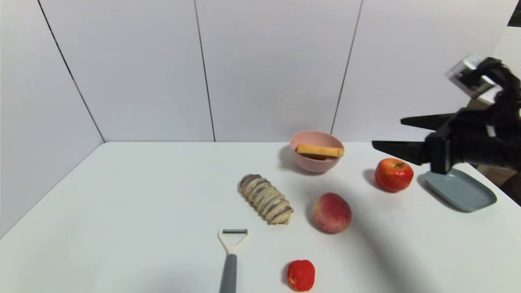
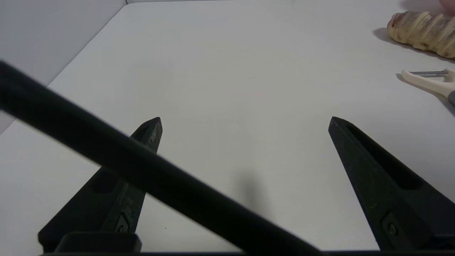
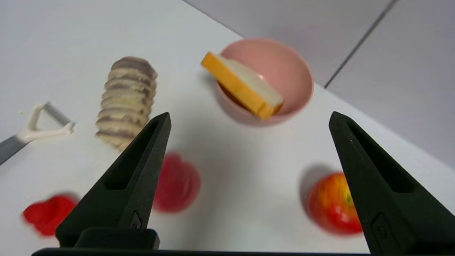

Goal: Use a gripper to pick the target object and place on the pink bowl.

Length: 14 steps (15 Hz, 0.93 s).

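The slice of bread [image 1: 320,151] lies tilted in the pink bowl [image 1: 316,162], one crust edge propped on the rim and the other end down inside, at the far side of the white table [image 1: 163,211]. In the right wrist view the slice [image 3: 245,85] shows its orange-tan crust and pale face leaning across the bowl [image 3: 284,67].

The right gripper [image 1: 386,132] hangs in the air at the right edge of the table, above the grey plate [image 1: 462,190] and the red apple [image 1: 393,174]. Its two black fingers stand wide apart with nothing between them, and they point toward the bowl. The bread is well apart from the fingertips, off to their left in the head view and lower down.

The left gripper [image 2: 245,122] sits low over the bare near-left part of the table, fingers spread and empty.

Between the bowl and the near edge lie a striped twisted loaf [image 1: 266,198], a peach [image 1: 331,212], a small red fruit [image 1: 300,275] and a peeler [image 1: 231,252].
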{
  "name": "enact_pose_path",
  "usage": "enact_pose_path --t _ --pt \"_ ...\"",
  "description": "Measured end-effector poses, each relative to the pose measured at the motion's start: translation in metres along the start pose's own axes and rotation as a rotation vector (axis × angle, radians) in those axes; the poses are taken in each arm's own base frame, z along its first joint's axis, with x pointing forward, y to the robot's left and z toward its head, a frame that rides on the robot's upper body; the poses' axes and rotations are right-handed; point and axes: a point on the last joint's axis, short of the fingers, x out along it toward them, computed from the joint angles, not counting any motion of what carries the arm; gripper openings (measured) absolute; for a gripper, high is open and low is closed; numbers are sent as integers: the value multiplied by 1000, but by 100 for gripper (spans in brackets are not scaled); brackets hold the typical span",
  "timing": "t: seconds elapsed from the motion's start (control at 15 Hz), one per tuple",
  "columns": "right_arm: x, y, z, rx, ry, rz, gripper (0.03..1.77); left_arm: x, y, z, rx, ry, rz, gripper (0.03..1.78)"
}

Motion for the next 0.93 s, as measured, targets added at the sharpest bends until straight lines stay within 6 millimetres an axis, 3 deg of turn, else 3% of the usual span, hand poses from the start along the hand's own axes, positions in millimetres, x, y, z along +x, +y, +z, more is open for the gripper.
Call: enact_pose_path --t 0.27,0.47,0.67,0.93 --pt "-78 22 -64 72 43 -111 161 0 0 0 0 0 0 169" --pt "-117 47 -112 76 42 -238 164 0 0 0 0 0 0 169" --pt "-142 71 -153 68 9 -332 166 0 0 0 0 0 0 169" --pt "-157 94 -199 70 -53 -393 168 0 0 0 0 0 0 169"
